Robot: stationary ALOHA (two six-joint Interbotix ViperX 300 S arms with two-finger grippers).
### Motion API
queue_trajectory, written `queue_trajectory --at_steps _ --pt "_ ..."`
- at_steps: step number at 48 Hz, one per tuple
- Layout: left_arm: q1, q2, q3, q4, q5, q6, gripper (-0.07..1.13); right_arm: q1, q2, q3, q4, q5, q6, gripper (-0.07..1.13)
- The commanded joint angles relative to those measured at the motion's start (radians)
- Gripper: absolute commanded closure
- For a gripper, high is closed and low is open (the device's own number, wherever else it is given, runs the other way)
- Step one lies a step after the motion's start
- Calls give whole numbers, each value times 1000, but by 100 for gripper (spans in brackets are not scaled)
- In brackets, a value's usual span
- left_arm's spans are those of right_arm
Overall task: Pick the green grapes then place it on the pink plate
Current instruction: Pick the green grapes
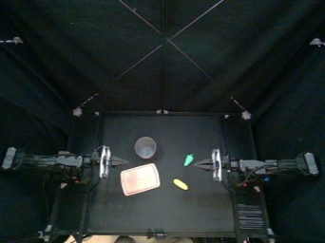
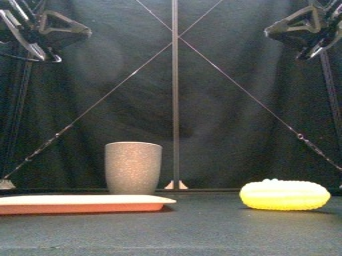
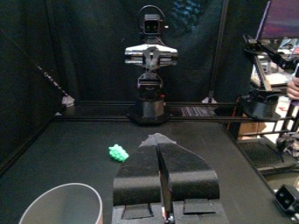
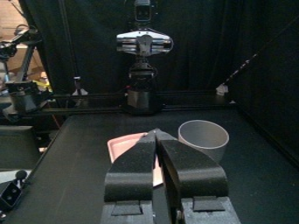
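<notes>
Tray lies nearest, flat at the front left of the tabletop, with nothing on it. Yellow toy sits front right, well apart from the tray. Cup stands upright behind the tray, near the middle. Grapes lie on the bare tabletop, right of the cup and behind the yellow toy, touching neither and clear of the tray. They are small and green, and their shape is hard to read from above. The front view does not show them.

Left fingers are pressed together and hold nothing, parked at the left side of the tabletop. Right fingers are also together and empty, at the right side. Both arms sit raised and pulled back, with neither over any object.

Step in hand, as I judge it: the very start, with the pick not begun and the grapes untouched. The right arm looks the nearer of the two to the grapes, so it is the likely one to go.

The next move calls for spreading the fingers, swinging in over the grapes, lining up so the bunch sits between them, then coming down and closing. The target is small, so centring matters. The carry then runs left and slightly forward to the tray, passing between the cup and the yellow toy without clipping either.
</notes>
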Motion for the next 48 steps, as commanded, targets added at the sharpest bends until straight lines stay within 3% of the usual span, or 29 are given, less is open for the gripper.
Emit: queue_trajectory --at_steps 1,13,20,24,33,36,39,48 --pt "3 12 -26 -2 57 -2 92 2 31 2 17 8 9 91" --pt "12 12 -31 -23 160 0 92 -40 132 -11 135 153 54 90" --pt "28 12 -31 -23 167 0 92 -81 184 -38 261 190 57 85" --pt "34 12 -28 -23 167 0 92 -104 209 -51 379 201 55 73" --pt "49 12 -21 -21 170 2 92 -146 258 -57 569 219 54 24" --pt "55 12 -21 -23 170 2 92 -153 273 -54 614 219 55 13" --pt "58 12 -21 -23 169 3 92 -163 290 -52 663 225 55 8" --pt "63 12 -20 -23 170 2 92 -198 350 -44 790 265 60 9"
